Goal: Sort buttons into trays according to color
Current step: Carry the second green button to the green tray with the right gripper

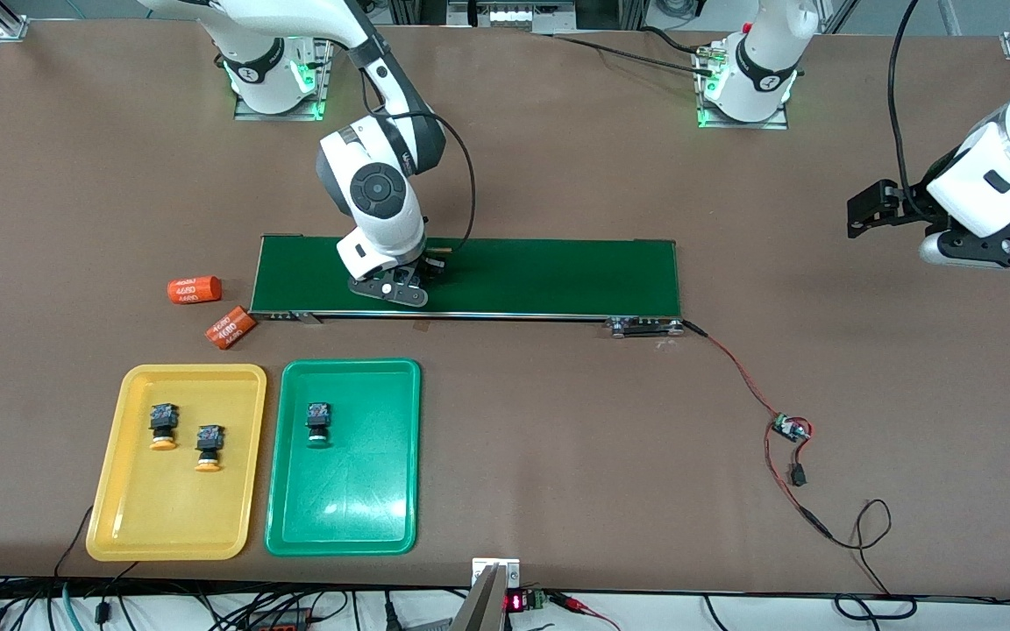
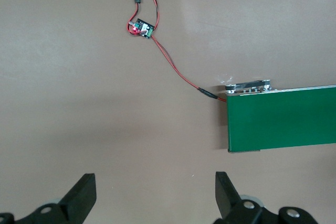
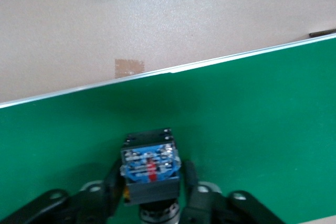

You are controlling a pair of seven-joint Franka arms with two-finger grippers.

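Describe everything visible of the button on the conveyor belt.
The button has a blocky black body with a blue panel and a small red mark on its upward face. It sits on the dark-green conveyor belt, between the right gripper fingers, which are closing on its sides. Its cap colour is hidden.

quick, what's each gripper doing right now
left gripper: open, holding nothing, over bare table.
right gripper: fingers closing on a button, down on the conveyor belt.
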